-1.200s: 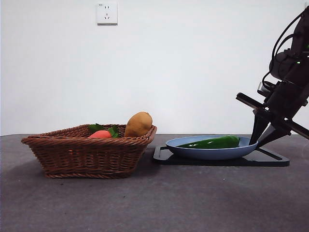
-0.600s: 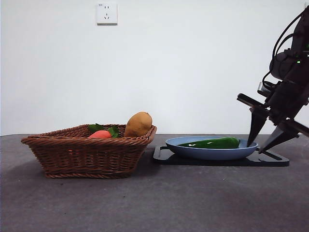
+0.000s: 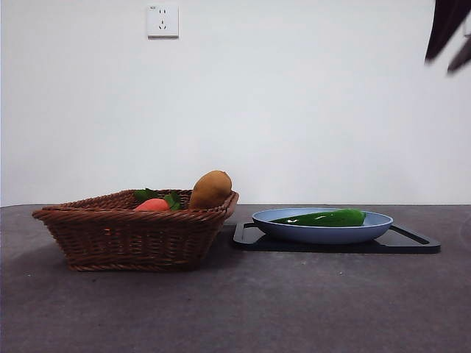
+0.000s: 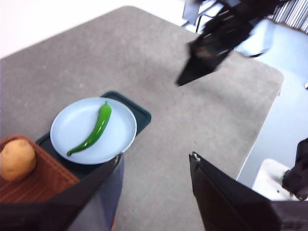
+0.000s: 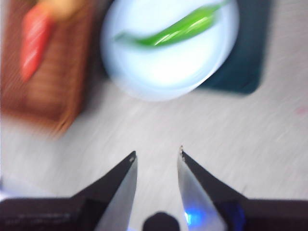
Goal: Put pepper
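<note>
Right wrist view shows the long glossy green pepper [image 5: 179, 27] lying flat across the round pale blue plate [image 5: 168, 77], well apart from the right gripper [image 5: 156, 156], whose jaws stand partly open and empty; the left gripper [image 4: 154, 166] is also open, farther off.

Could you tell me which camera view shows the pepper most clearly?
The left wrist view: the pepper lies sharp and whole from above on the blue plate. The front view shows it side-on, partly behind the plate's rim; the right wrist view is blurred.
</note>
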### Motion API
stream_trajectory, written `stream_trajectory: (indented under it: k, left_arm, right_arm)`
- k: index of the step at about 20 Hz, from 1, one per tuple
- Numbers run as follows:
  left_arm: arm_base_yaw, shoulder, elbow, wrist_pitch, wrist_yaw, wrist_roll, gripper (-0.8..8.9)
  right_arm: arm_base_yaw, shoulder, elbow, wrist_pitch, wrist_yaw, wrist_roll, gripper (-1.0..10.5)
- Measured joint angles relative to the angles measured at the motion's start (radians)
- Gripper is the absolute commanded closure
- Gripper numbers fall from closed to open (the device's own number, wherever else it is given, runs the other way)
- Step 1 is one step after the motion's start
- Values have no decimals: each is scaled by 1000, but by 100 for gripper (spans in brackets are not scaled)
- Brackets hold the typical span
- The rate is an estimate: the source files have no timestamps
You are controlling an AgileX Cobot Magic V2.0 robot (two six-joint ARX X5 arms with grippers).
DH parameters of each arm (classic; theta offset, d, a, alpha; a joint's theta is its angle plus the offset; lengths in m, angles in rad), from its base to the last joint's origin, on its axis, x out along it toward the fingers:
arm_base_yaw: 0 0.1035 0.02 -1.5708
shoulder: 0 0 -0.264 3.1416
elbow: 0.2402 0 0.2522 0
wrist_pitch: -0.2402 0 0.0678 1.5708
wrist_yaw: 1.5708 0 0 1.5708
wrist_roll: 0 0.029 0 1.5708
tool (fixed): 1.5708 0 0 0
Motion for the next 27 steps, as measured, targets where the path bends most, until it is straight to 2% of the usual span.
stream_trajectory:
  k: [6, 10, 11, 14, 27]
  left_arm:
    - [0, 0, 0, -41, -3, 0, 587]
    - [0, 0, 0, -45, -3, 0, 772]
    - [0, 0, 0, -45, -3, 0, 814]
    - [0, 0, 0, -46, -3, 0, 807]
    - [0, 0, 0, -42, -3, 0, 806]
  right_arm:
    - [138, -213, 0, -188, 1, -35, 820]
    - [173, -266, 0, -197, 0, -59, 943]
    - [175, -268, 0, -197, 1, -71, 941]
    - [176, -269, 0, -196, 1, -91, 941]
    - [176, -269, 0, -197, 2, -87, 936]
